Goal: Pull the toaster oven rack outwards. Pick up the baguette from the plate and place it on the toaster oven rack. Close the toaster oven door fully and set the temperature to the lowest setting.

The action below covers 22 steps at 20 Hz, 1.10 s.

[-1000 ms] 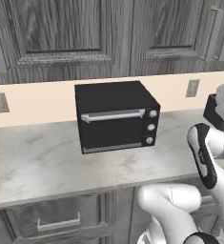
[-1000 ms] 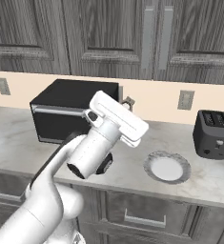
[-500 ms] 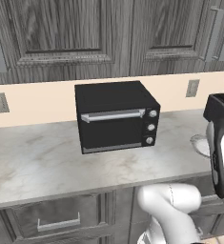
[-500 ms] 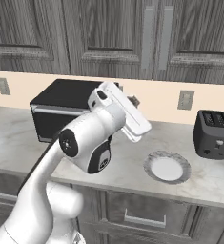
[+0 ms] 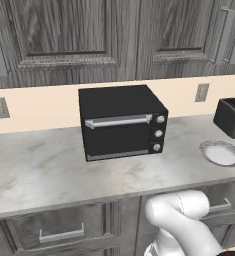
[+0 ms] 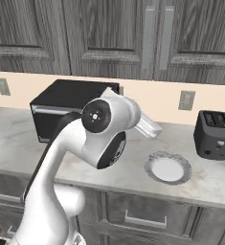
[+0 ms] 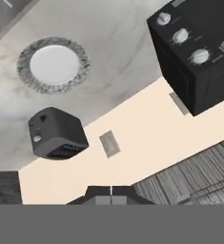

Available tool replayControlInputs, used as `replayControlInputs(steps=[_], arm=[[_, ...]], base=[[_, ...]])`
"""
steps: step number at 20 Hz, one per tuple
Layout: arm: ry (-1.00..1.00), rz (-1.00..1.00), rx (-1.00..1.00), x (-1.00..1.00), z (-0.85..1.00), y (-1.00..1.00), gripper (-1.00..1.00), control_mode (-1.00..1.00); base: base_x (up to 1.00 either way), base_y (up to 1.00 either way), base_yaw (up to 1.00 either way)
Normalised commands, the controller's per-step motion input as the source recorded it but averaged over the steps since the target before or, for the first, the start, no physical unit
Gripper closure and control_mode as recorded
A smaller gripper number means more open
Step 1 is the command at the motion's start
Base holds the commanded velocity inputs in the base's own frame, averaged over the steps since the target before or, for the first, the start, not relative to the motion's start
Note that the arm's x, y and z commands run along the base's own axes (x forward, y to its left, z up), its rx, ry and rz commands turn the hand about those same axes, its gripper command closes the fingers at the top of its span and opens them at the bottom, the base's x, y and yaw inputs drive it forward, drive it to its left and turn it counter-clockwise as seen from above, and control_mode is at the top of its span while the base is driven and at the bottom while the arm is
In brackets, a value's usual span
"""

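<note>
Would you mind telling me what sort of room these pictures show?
Most likely a home kitchen: a marble-look counter beneath dark wood wall cabinets, with a toaster oven, a slot toaster and a plate on it.

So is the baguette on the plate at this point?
No, the plate by the slot toaster lies bare in the hand view, with no loaf on it.

The arm (image 6: 66, 172) is showing smooth, glossy white shells, rounded and tubular, swelling into fat curved segments. A round dark cap (image 6: 95, 115) with small pale dots is sitting on one joint, and a black oval panel (image 6: 112, 150) is lying below it. Dark seams are ringing the joints. The gripper (image 7: 111, 193) is ending in small dark finger tips.
</note>
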Motion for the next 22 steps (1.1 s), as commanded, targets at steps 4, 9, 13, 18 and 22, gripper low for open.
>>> replayControlInputs(steps=[4,9,13,18,22], arm=[[0.49,0.31,0.09,0.15,-0.23,0.03,1.0,-1.0],[0.49,0.18,0.05,0.18,-0.08,0.28,1.0,-1.0],[0.38,0.11,0.0,0.14,-0.22,0.46,1.0,-1.0],[0.13,0.12,0.0,0.17,-0.67,0.42,1.0,-1.0],[0.03,0.08,0.0,0.37,-0.51,0.3,1.0,-1.0]], base=[[0.0,0.0,0.0],[0.0,0.0,0.0],[0.0,0.0,0.0],[0.0,0.0,0.0],[0.0,0.0,0.0]])
